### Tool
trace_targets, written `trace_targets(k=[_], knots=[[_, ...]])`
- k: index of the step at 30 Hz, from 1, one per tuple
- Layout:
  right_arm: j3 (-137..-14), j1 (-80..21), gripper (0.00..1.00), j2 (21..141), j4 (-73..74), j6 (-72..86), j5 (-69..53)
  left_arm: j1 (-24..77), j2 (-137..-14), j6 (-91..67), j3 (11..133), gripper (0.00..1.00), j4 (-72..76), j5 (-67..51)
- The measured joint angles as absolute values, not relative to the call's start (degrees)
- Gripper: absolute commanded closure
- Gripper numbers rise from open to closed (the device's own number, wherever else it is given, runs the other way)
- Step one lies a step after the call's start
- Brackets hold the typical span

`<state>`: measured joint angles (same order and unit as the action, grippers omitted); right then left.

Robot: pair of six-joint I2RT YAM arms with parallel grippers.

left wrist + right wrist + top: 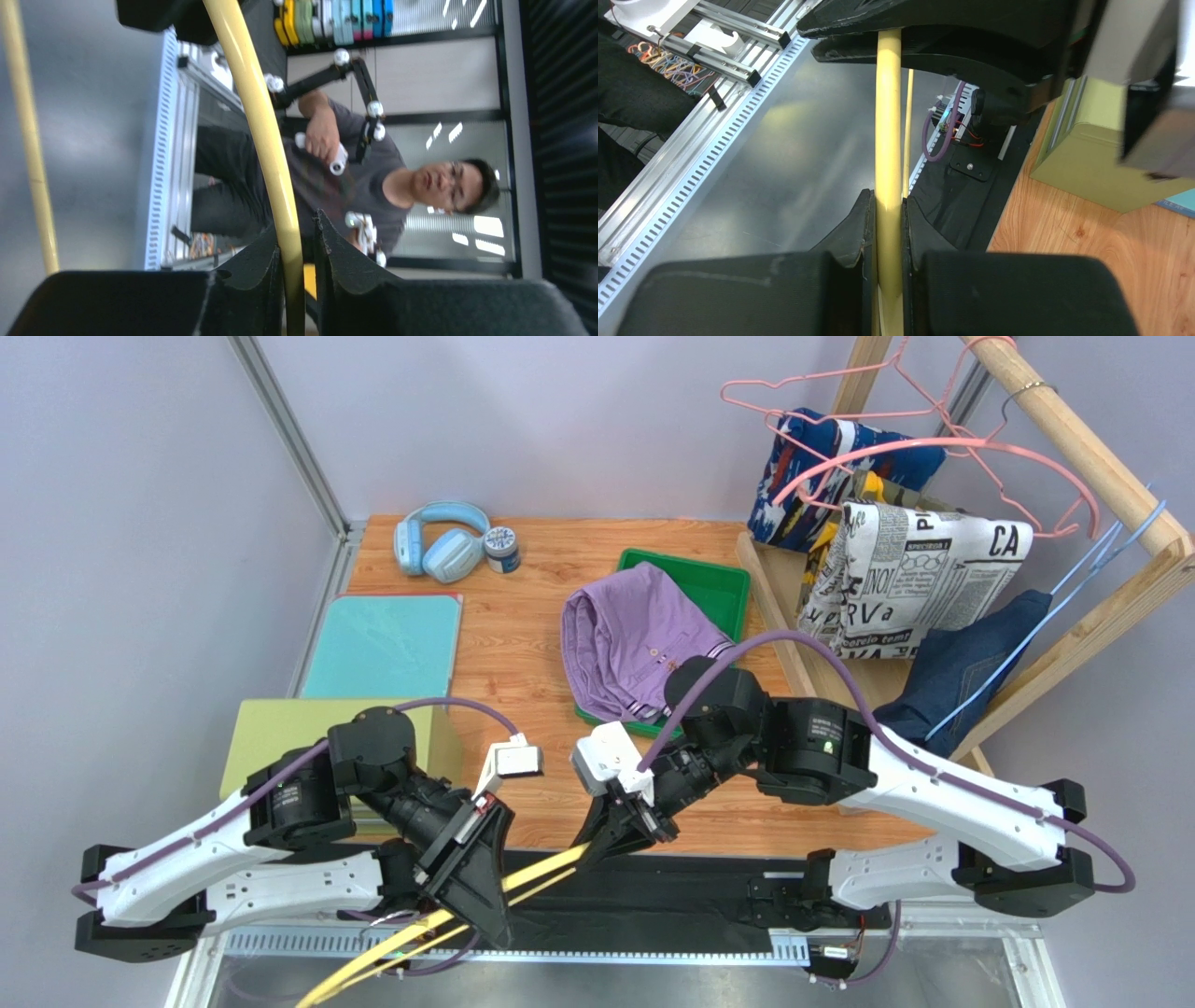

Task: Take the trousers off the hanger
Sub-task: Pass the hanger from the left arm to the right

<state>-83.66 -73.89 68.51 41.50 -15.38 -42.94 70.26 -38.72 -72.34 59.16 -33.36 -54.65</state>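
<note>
Clamping one yellow hanger (421,931) at the bottom middle of the frame, the left gripper (484,885) and right gripper (620,837) each had their jaws closed tight on its wire. The purple trousers (631,637) lay off it at centre, partly over a green tray (713,577). The newsprint pair (912,567), denim pair (968,665) and abstract-print pair (821,469) sat on the wooden rack (1094,448) at upper right.

Left end effector (295,234), right (889,206): clamped.
</note>
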Motion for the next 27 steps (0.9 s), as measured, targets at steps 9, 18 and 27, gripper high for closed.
trace_targets(k=[9, 18, 27], knots=[[-75.9, -74.72, 1.0, 62.83, 38.65, -11.18, -40.23, 69.6, -38.65, -70.24, 60.31, 0.31, -30.76, -44.4], [-71.77, -75.0, 1.0, 57.41, 40.53, -6.83, -38.89, 69.49, -39.64, -61.87, 79.61, 0.32, -51.09, -19.7], [-70.94, -75.31, 1.0, 51.0, 46.0, 0.32, -23.22, 69.28, -17.41, -65.65, 82.41, 0.4, -64.99, 18.55]])
